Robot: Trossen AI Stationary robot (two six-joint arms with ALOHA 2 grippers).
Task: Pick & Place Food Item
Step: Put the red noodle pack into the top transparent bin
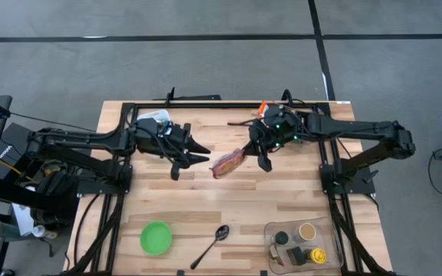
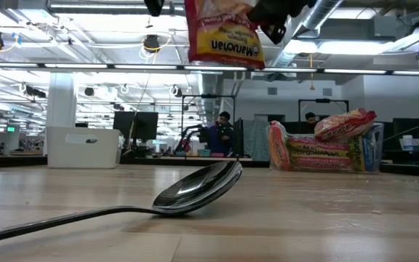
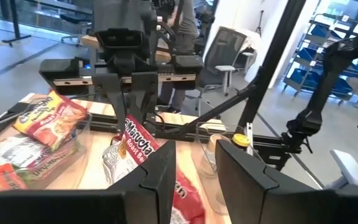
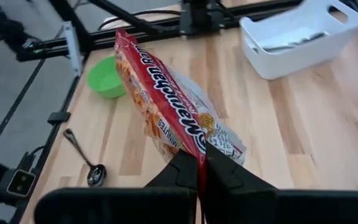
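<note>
While the red crinkled plastic noodle packet (image 1: 227, 163) is gripped aloft by the right tool (image 1: 261, 157), it should be kept pinched; the left tool (image 1: 194, 153), at nine o'clock, is parted, empty.

A green bowl (image 1: 156, 237) and a spoon (image 1: 212, 244) (lying close together) are seen on the table (image 1: 206, 211).

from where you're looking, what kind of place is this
Probably a robotics lab in an open industrial workspace: a wooden table in a metal frame carries two arms, with exposed ceiling ducts, desks with monitors and a seated person behind.
</note>
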